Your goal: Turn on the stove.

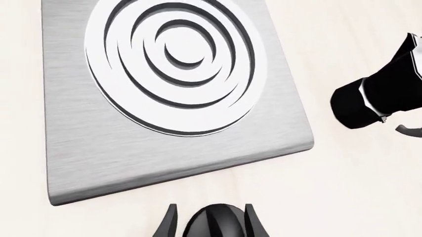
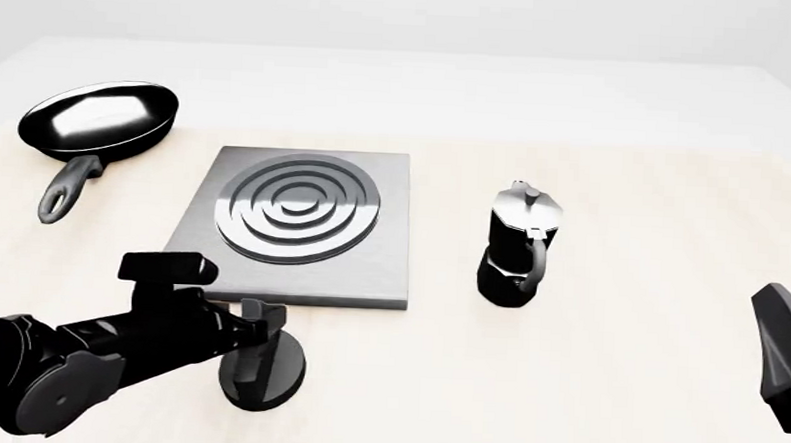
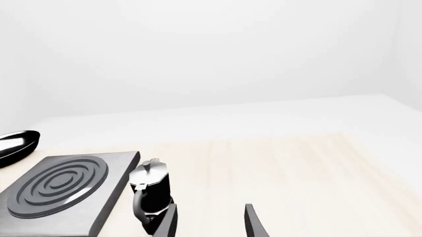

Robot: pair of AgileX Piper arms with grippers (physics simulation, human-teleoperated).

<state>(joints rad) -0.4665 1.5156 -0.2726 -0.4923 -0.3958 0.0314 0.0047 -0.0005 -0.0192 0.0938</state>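
The stove [image 2: 366,270] is a flat grey slab with a ringed round burner [image 2: 297,217]; it also shows in the left wrist view [image 1: 99,158] and the right wrist view [image 3: 99,207]. The black round knob [image 2: 264,376] stands on the table just in front of the stove's near edge. My left gripper [image 2: 260,328] is open, with its fingers [image 1: 170,224] either side of the knob [image 1: 215,224] and a small gap showing. My right gripper [image 3: 209,224] is open and empty, low at the far right [image 2: 781,338].
A black and silver moka pot [image 2: 516,249] stands right of the stove. A black frying pan [image 2: 100,119] lies at the back left with its handle pointing toward me. The moka pot is well to the left of the right gripper [image 3: 151,195].
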